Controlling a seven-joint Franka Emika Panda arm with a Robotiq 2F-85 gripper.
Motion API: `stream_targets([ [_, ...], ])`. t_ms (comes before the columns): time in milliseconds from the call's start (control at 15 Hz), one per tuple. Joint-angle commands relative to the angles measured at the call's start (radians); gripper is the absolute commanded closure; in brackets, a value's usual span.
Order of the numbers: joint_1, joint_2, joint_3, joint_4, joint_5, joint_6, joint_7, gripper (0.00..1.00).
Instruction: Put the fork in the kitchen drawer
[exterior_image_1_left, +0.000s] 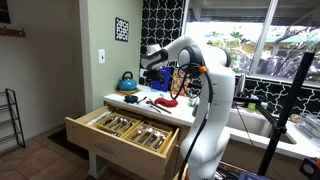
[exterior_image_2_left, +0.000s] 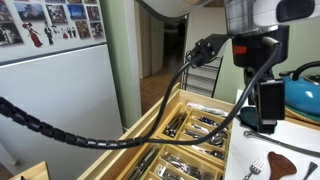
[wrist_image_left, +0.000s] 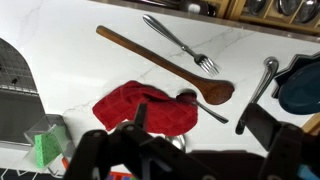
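Observation:
The metal fork (wrist_image_left: 182, 46) lies flat on the white counter (wrist_image_left: 70, 60), beside a long wooden spoon (wrist_image_left: 165, 64), with its tines towards the spoon's bowl. It also shows in an exterior view (exterior_image_2_left: 255, 166). The kitchen drawer (exterior_image_1_left: 108, 141) stands pulled open below the counter, its wooden compartments full of cutlery; it also shows in an exterior view (exterior_image_2_left: 150, 125) and along the top edge of the wrist view (wrist_image_left: 262, 8). My gripper (wrist_image_left: 200, 125) hangs above the counter, over the red cloth and apart from the fork, open and empty. It shows in both exterior views (exterior_image_1_left: 158, 78) (exterior_image_2_left: 265, 110).
A red cloth (wrist_image_left: 145, 108) lies on the counter with a metal spoon (wrist_image_left: 205, 108) poking out from it. A metal ladle (wrist_image_left: 262, 85) and a teal dish (wrist_image_left: 300, 85) sit to the right. A green sponge (wrist_image_left: 45, 146) lies at lower left, by a dark grid (wrist_image_left: 12, 80).

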Motion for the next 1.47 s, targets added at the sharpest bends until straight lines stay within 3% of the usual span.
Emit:
stream_targets([
  [0,-0.016,0.015,0.012,0.003,0.125,-0.032,-0.143,0.00],
  [400,-0.019,0.060,0.011,0.007,0.176,-0.013,-0.278,0.00],
  [933,-0.011,0.064,0.011,0.008,0.145,-0.010,-0.249,0.00],
  [1400,-0.022,0.119,0.008,0.023,0.177,-0.018,-0.377,0.00],
])
